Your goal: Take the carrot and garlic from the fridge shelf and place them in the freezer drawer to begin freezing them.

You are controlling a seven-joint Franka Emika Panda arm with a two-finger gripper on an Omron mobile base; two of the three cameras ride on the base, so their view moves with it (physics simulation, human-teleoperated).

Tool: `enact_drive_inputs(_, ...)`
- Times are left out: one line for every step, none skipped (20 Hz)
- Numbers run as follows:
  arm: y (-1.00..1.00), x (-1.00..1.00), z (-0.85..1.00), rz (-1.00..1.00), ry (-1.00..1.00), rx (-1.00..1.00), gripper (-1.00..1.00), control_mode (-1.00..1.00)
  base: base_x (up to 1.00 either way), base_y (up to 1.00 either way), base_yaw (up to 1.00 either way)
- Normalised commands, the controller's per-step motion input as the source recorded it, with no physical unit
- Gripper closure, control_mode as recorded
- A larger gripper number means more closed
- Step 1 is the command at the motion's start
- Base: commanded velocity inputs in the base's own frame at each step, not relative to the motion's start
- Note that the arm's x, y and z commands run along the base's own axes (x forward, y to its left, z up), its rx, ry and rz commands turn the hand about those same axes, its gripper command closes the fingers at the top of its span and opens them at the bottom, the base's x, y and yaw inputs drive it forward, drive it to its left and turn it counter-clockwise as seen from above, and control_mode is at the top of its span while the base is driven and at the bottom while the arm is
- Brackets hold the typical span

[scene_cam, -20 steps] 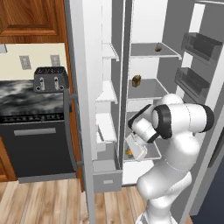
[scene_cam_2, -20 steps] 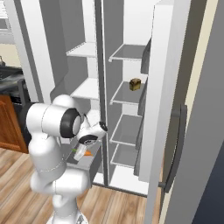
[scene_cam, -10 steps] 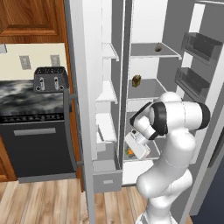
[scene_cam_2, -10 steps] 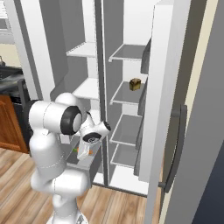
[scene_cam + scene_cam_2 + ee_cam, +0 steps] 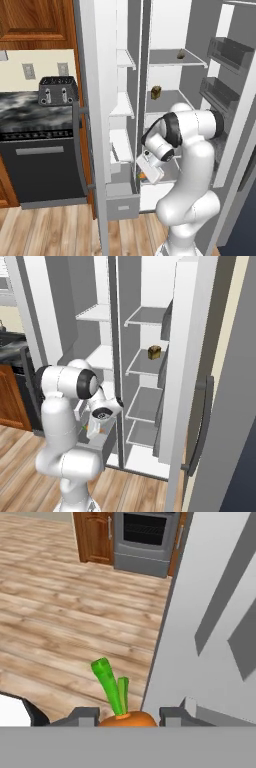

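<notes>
Swung lower and further toward the freezer side over the past second, with elbow folded tighter and hand, already low, edged slightly down toward the drawer.

Tall white double-door fridge (image 5: 165, 30) standing open, inner shelves bare apart from a few small items. Black oven with grey toaster on the marbled desk (image 5: 25, 112) off to the left, well apart from the work.

Pale grey box-shaped freezer drawer (image 5: 122, 200) pulled out at the foot of the left compartment, nothing visible inside from here. Thin pale grey fridge shelf (image 5: 176, 60) up top, carrying the tiny tan-brown garlic lump (image 5: 180, 55), untouched. Boxy tan-and-brown item (image 5: 156, 92) one shelf lower, not part of the job.

End effector (image 5: 129, 716) closed narrowly on the small bright-orange carrot with green tuft (image 5: 120, 709), tuft poking up between the dark fingertips in the hand view; orange glimpse beside the hand in the left base view, just above the drawer.

Roughly a quarter done by judgement: carrot lifted and nearly at the drawer, not yet released; garlic pick and placement both left.
</notes>
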Motion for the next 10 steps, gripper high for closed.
enact_drive_inputs(0.01, 0.30, -0.19, 0.00, 0.00, 0.05, 1.00, -1.00, 0.00, 0.00, 0.00)
enact_drive_inputs(0.00, 0.30, -0.19, 0.00, 0.00, 0.06, 1.00, -1.00, 0.00, 0.00, 0.00)
enact_drive_inputs(0.00, 0.29, -0.22, 0.00, 0.00, 0.06, 1.00, -1.00, 0.00, 0.00, 0.00)
enact_drive_inputs(0.00, 0.29, -0.23, 0.00, 0.00, 0.06, 1.00, -1.00, 0.00, 0.00, 0.00)
enact_drive_inputs(0.00, 0.29, -0.21, 0.00, 0.00, 0.07, 1.00, -1.00, 0.00, 0.00, 0.00)
enact_drive_inputs(0.00, 0.29, -0.21, 0.00, 0.00, 0.08, 1.00, -1.00, 0.00, 0.00, 0.00)
enact_drive_inputs(0.00, 0.29, -0.23, 0.00, 0.00, 0.09, 1.00, -1.00, 0.00, 0.00, 0.00)
enact_drive_inputs(0.00, 0.34, -0.28, 0.00, 0.00, 0.09, 1.00, -1.00, 0.00, 0.00, 0.00)
enact_drive_inputs(0.00, 0.31, -0.29, 0.00, 0.00, 0.08, 1.00, -1.00, 0.00, 0.00, 0.00)
enact_drive_inputs(0.00, 0.31, -0.28, 0.00, 0.00, 0.09, 1.00, -1.00, 0.00, 0.00, 0.00)
